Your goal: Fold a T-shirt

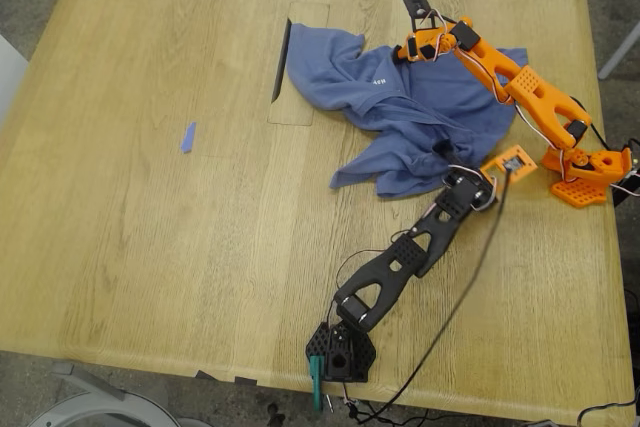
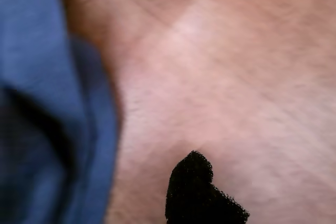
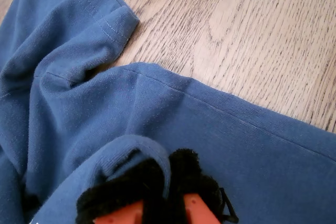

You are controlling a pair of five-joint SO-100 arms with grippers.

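Note:
The periwinkle-blue T-shirt (image 1: 420, 117) lies crumpled on the wooden table (image 1: 150, 247), right of centre in the exterior view; small pale text shows on a fold. My second gripper (image 1: 412, 47), on the orange arm, is shut on a fold at the shirt's far edge; its wrist view shows the black pads (image 3: 197, 179) pinching blue fabric (image 3: 79, 103). My first gripper (image 1: 442, 150), on the black arm, sits at the shirt's near right edge. Its blurred wrist view shows one black fingertip (image 2: 193, 190) over bare wood, beside the cloth (image 2: 47, 129). The other jaw is hidden.
A tiny blue scrap (image 1: 188, 137) lies on the exterior view's left. A rectangular hatch (image 1: 292, 97) is set in the table beside the shirt. The orange base (image 1: 585, 172) stands at the right edge, the black base (image 1: 340, 352) at the near edge, with a cable (image 1: 470, 277).

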